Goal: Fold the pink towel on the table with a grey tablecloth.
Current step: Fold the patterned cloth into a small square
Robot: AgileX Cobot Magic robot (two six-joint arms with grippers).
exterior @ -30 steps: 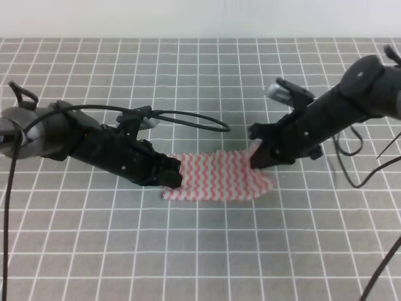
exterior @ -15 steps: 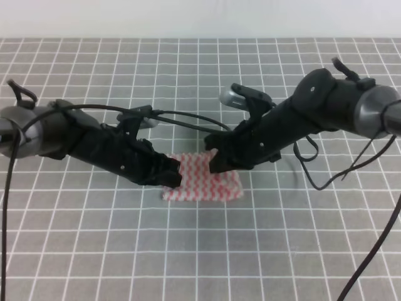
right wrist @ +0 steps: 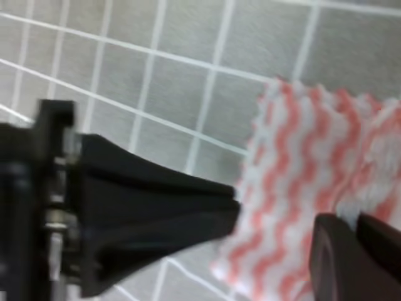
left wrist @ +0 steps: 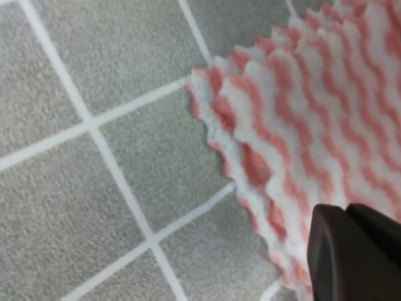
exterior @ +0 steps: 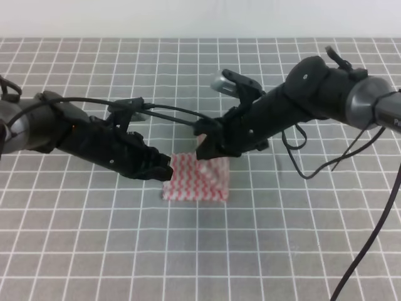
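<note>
The right gripper (exterior: 202, 145) pinched the towel (exterior: 197, 180) edge over the half beside the left gripper (exterior: 164, 172) — whose grip I could not tell; fold nearly laid, release left.

I see open grey tablecloth (exterior: 207, 251) in front of the towel (exterior: 197, 182) and along the far edge, so approach from either is free. The towel's left side is blocked by my left gripper (exterior: 164, 172), and its far right corner by my right gripper (exterior: 203, 146). A black cable (exterior: 169, 113) arches between the two arms, crossing the space above.
</note>
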